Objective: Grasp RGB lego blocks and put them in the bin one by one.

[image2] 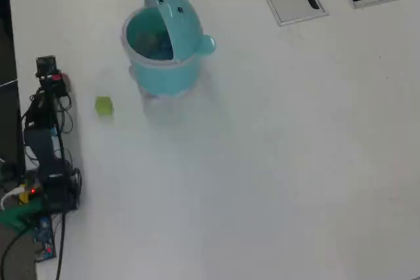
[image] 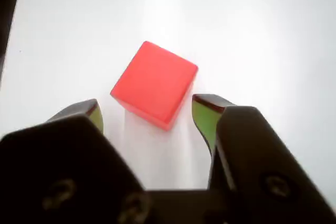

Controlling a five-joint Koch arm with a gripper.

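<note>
We judge the task about one-third done: something dark bluish lies in the bin [image2: 164, 63], perhaps the blue block, while the green block [image2: 104, 105] waits on the table [image2: 275, 162]. In the wrist view, the red block [image: 154, 84] rests just ahead of the gripper [image: 148, 113], whose jaws stand wide and empty on either side of it
</note>
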